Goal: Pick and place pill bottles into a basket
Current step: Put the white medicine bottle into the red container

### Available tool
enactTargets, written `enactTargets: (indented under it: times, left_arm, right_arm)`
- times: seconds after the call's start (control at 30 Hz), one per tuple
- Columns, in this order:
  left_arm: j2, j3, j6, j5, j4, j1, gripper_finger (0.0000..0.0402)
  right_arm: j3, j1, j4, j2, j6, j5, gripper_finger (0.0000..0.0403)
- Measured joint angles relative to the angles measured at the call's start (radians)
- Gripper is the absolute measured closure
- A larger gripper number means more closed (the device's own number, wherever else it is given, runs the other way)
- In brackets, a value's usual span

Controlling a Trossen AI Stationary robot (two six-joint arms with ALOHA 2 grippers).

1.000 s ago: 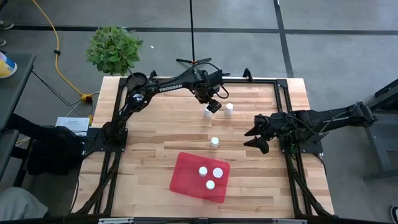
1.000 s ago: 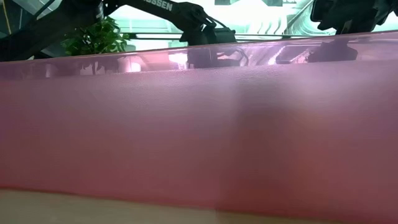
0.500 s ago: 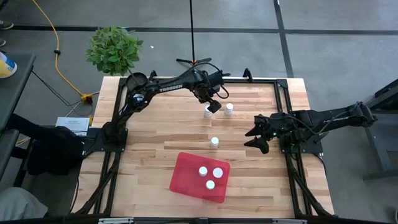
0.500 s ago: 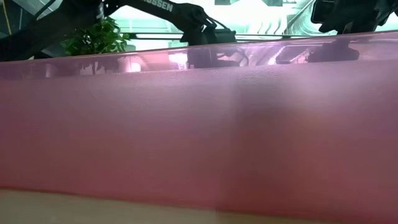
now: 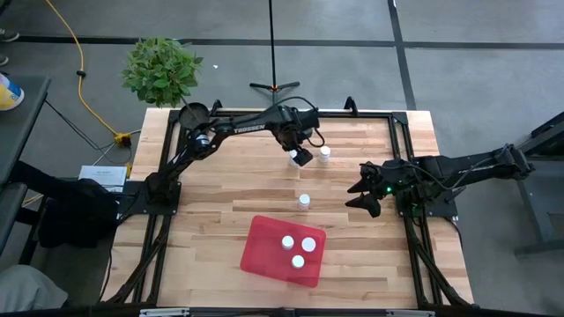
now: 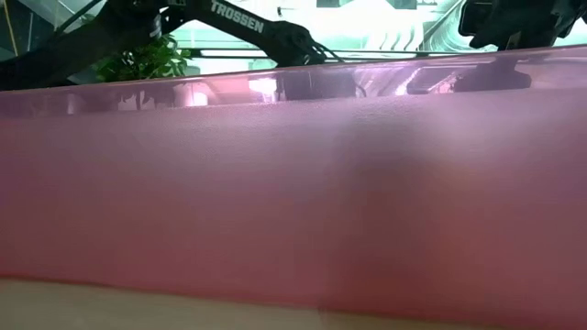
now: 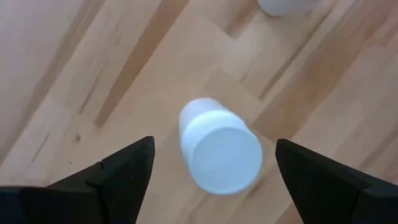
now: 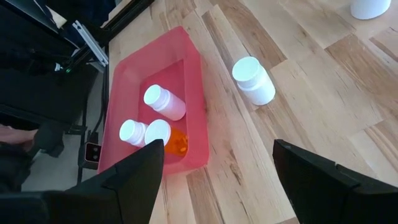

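Left claw [image 7: 211, 171] spread wide – smooth white round-capped pill bottle [image 7: 221, 149] between

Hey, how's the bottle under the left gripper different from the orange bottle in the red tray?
The bottle under the left gripper has a white body; the orange bottle has an amber one. The first stands on bare wood between the open fingers of the left gripper; the second sits inside the red tray beside two others. Both have round white caps.

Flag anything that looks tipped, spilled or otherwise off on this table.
Nothing spilled or damaged. Three pill bottles stand in the red tray; three more stand on the wood, one between the open left claw. The low view is blocked by the tray's wall.
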Motion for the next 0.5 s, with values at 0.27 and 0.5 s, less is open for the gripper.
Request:
enactTargets:
  times: [0.27, 0.5]
  left_arm:
    - [0.000, 0.001, 0.013, -0.003, 0.042, 0.000, 0.0034]
    - [0.000, 0.001, 0.015, -0.005, 0.040, 0.000, 0.0034]
  right_arm:
    - [0.000, 0.000, -0.003, 0.000, 0.000, 0.011, 0.0111]
    - [0.000, 0.000, -0.006, 0.000, 0.000, 0.022, 0.0111]
